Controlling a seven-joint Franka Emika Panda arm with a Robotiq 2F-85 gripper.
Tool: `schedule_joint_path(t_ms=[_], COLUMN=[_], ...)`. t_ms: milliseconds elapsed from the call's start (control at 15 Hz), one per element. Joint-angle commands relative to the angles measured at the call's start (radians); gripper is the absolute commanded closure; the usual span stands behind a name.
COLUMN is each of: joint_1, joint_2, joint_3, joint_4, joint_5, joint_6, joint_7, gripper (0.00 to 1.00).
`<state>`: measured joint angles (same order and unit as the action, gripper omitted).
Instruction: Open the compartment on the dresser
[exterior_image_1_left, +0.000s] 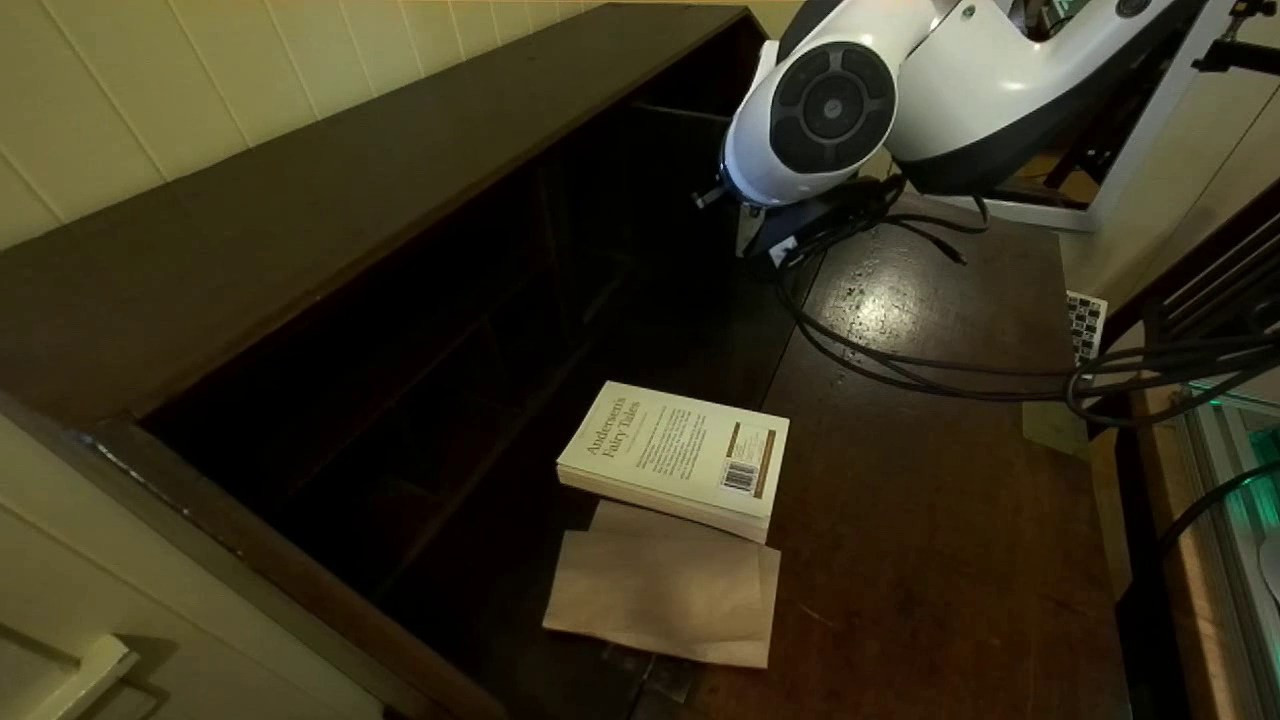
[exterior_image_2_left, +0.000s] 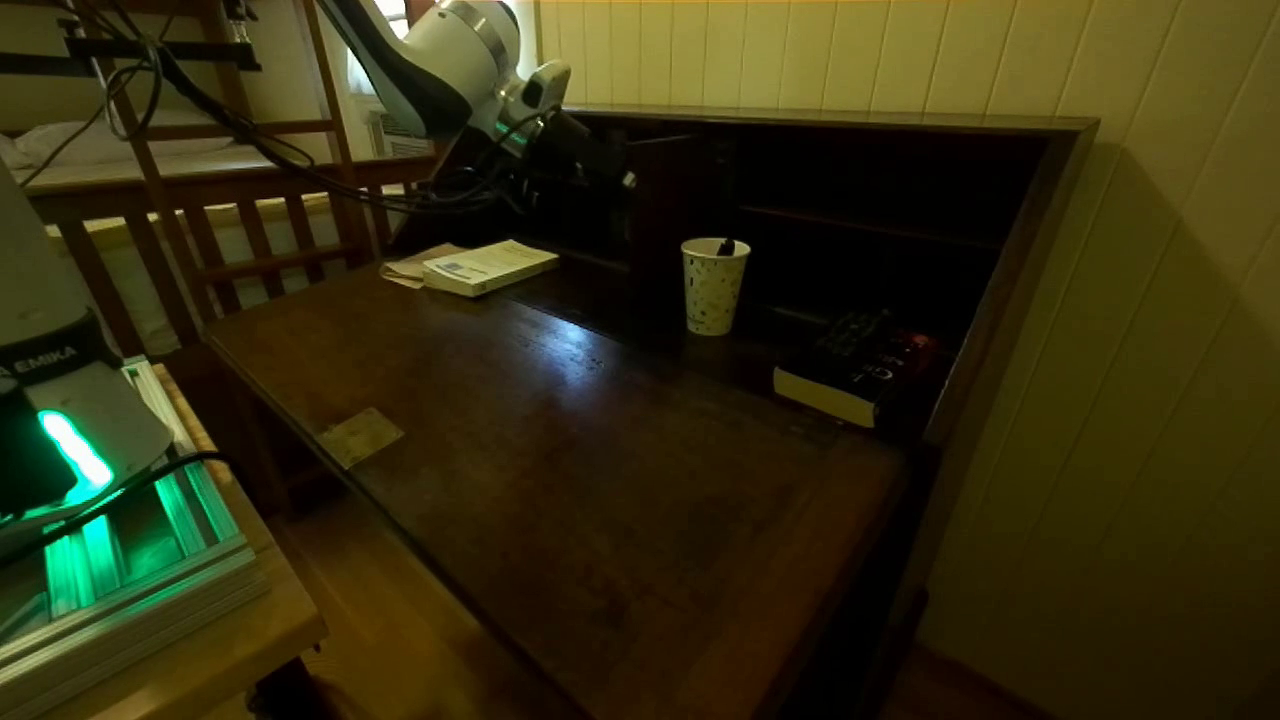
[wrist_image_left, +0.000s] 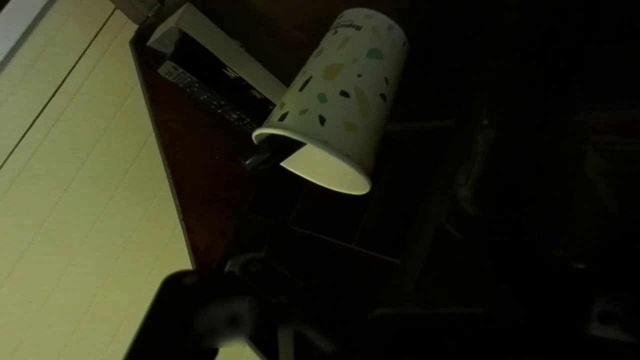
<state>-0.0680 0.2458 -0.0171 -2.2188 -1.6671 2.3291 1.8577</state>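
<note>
reaching seems the step in hand, as the claw (exterior_image_1_left: 722, 222), widely spread and apparently holding nothing, is near a dark panel (exterior_image_2_left: 668, 200) at the back of the desk (exterior_image_2_left: 600, 470), perhaps the compartment door, whose edge it should next catch and pull.

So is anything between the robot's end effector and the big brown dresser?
Nothing I can see: the end effector is right up by the dresser, and the speckled cup stands off to one side. It's dark there, though.
</note>
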Motion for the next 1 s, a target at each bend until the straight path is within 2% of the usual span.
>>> schedule_joint_path(t_ms=[0,600,933], joint_1=[-0.004,-0.009,-0.008], joint_2=[-0.029,-0.038,-0.057], joint_3=[-0.005,-0.007,-0.002], joint_4=[-0.024,-0.026,-0.029], joint_5=[0.028,0.026,0.025], joint_6=[-0.028,-0.065,-0.047], joint_7=[-0.059,-0.094,-0.084], gripper=[0.0,0.0,0.0])
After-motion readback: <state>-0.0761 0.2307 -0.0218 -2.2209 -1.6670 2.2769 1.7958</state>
